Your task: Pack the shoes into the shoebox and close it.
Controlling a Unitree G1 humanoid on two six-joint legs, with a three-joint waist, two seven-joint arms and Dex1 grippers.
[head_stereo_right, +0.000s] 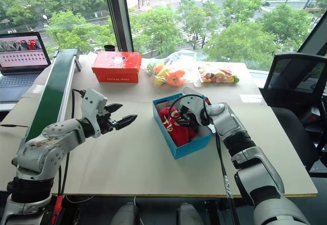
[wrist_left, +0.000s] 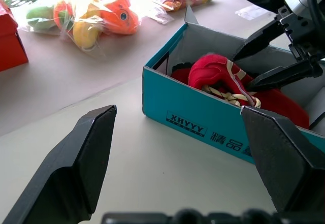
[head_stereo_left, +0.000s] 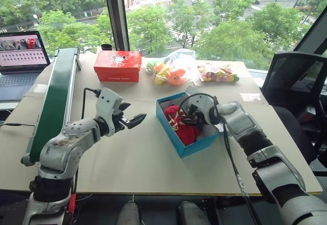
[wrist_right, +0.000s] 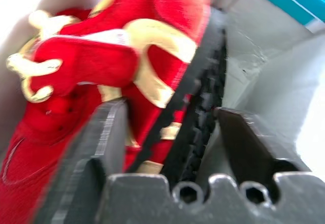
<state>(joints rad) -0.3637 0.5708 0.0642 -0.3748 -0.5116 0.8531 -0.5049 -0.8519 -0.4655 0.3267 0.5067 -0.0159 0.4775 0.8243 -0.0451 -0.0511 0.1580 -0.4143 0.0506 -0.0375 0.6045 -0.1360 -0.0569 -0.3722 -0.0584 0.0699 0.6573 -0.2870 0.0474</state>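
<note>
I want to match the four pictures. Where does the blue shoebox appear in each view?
Left eye view: the shoebox lies right of centre on the table, open, with the red shoes inside.
Right eye view: just right of centre.
Left wrist view: centre to right, printed front wall facing the camera.
Right wrist view: pale inner wall beside a shoe.
Shared landmark: the right hand reaching into the box.
</note>
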